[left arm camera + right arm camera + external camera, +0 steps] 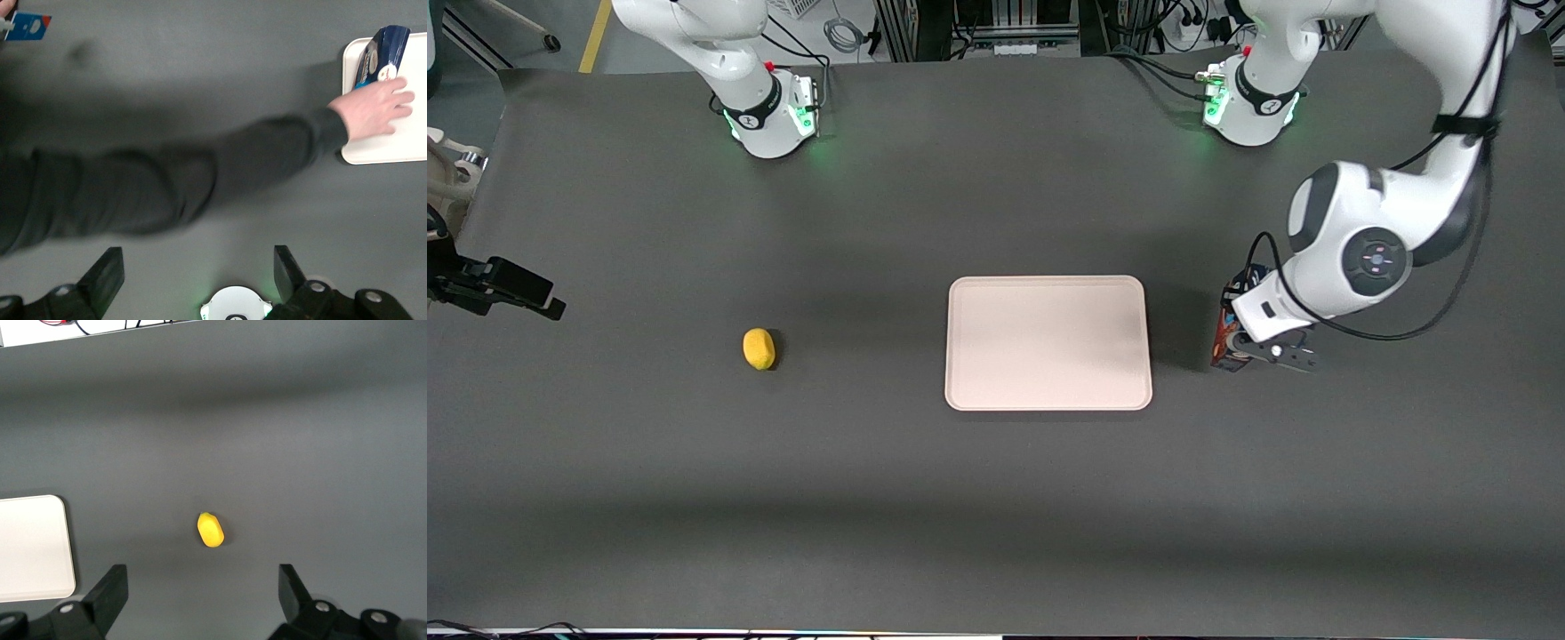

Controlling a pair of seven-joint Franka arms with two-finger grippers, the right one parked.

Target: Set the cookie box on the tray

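In the front view the pale pink tray (1049,342) lies flat at mid-table with nothing on it. The navy cookie box (1223,347) is off the table just beside the tray, toward the working arm's end, partly hidden by my left gripper (1267,348), which holds it. In the left wrist view my left gripper (198,280) appears to have its fingers (107,273) wide apart with nothing between them. There a person's dark-sleeved arm (167,180) reaches in, its hand holding a navy box (383,53) upright on the tray's corner (400,143).
A small yellow lemon-like lump (759,348) lies on the dark table toward the parked arm's end; it also shows in the right wrist view (211,530) near the tray (33,547). A small blue packet (28,27) shows in the left wrist view.
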